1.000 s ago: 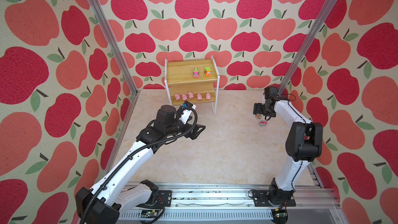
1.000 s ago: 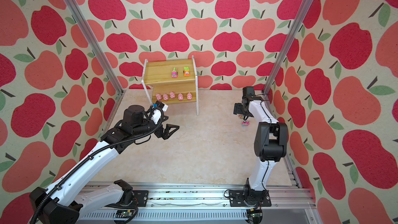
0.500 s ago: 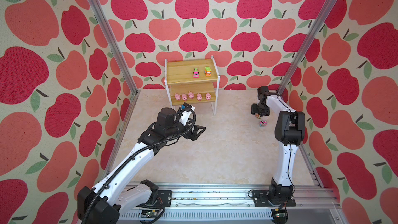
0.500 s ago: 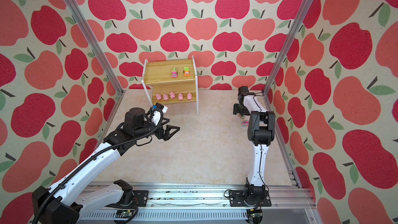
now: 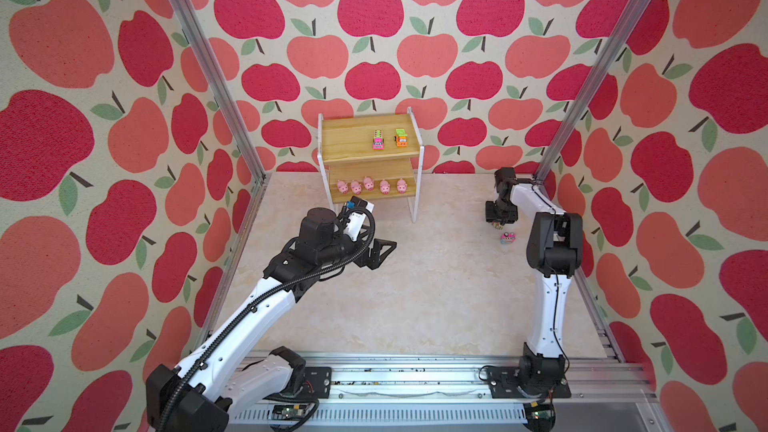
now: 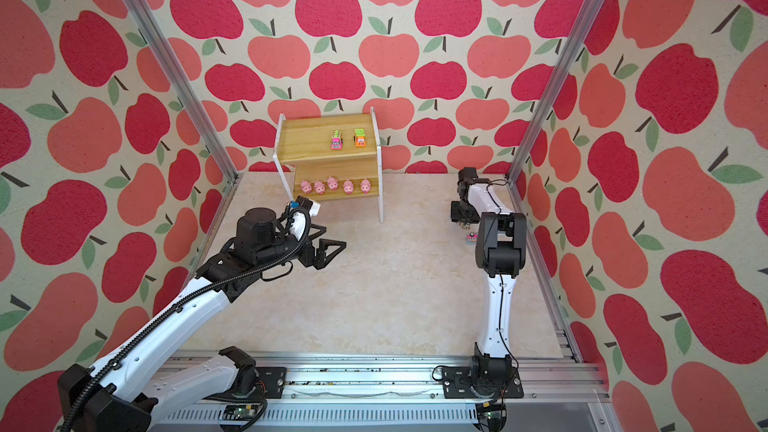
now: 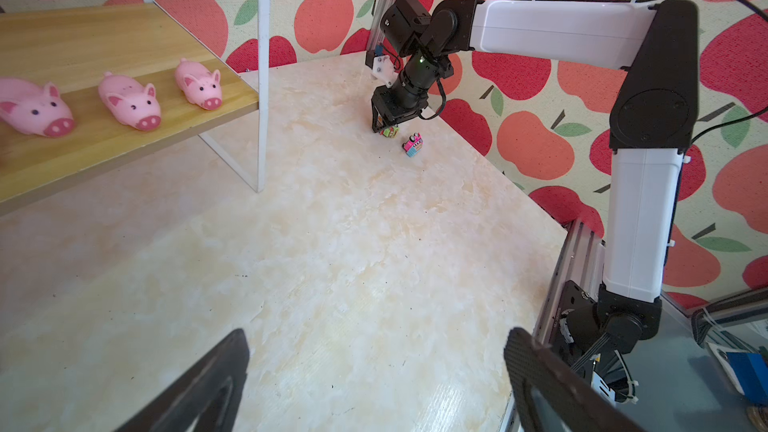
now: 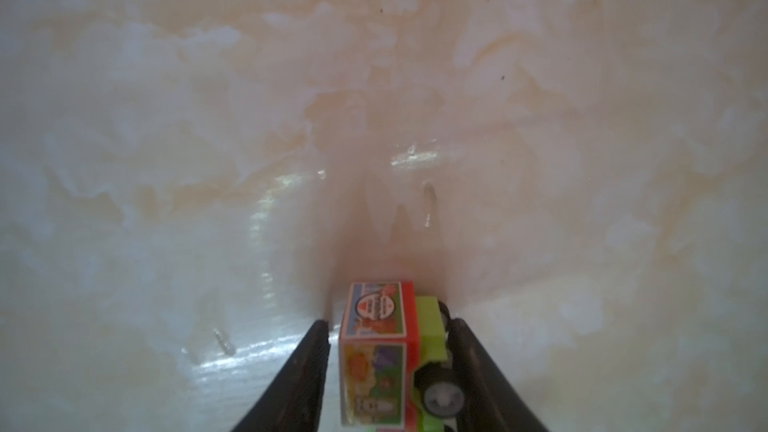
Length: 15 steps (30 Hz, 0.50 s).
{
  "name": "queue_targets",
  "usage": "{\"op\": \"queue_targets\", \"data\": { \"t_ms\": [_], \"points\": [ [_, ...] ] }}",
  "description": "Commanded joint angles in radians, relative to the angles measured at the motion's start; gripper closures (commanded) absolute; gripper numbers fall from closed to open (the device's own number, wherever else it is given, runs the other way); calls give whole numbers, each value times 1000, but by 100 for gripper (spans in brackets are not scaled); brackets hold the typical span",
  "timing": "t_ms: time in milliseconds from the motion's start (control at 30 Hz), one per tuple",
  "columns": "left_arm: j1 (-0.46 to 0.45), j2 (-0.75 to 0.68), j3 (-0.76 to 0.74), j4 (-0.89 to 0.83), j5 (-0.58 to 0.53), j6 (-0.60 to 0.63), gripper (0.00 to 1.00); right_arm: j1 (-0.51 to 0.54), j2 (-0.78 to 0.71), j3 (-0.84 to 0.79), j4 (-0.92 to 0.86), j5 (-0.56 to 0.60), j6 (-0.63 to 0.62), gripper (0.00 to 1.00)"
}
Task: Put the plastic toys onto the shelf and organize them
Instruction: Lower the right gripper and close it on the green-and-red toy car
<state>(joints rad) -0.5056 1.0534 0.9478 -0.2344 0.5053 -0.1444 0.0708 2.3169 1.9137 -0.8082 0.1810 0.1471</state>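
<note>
My left gripper (image 5: 381, 252) hangs above the pale marbled tabletop (image 5: 436, 297), in front of the shelf (image 5: 353, 141) and apart from it. Its jaws stand wide with nothing between them; my left wrist view shows both dark fingers (image 7: 208, 384) far apart over bare floor.

The shelf stands at the back wall. On its lower board the five pigs (image 5: 369, 185) sit in a row near the front edge, snouts toward me. On the right part of the upper board the pink truck (image 5: 377, 141) and the orange truck (image 5: 401, 137) stand side by side, close but apart.

Further right, my right gripper (image 5: 500, 223) points down at the tabletop near the right wall. Its jaws stand narrow around the green-and-orange truck (image 8: 382, 351), which lies on its side between them. One finger (image 8: 469, 359) sits at the wheels, while the other seems a sliver off the box side. I cannot tell whether I truly grip it. Just beside it, the pink-and-blue truck (image 5: 508, 237) rests on the tabletop, clear of my fingers.
</note>
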Motion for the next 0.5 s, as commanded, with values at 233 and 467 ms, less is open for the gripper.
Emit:
{"op": "queue_targets", "data": {
  "t_ms": [233,467],
  "points": [
    [6,-5,-27,84,-17,-40,2,-4,-9,51,-38,-98,27,66],
    [-8,69,-53,213,-4,-107,4,-2,-188,-118,59,-298,137,68]
  ]
}}
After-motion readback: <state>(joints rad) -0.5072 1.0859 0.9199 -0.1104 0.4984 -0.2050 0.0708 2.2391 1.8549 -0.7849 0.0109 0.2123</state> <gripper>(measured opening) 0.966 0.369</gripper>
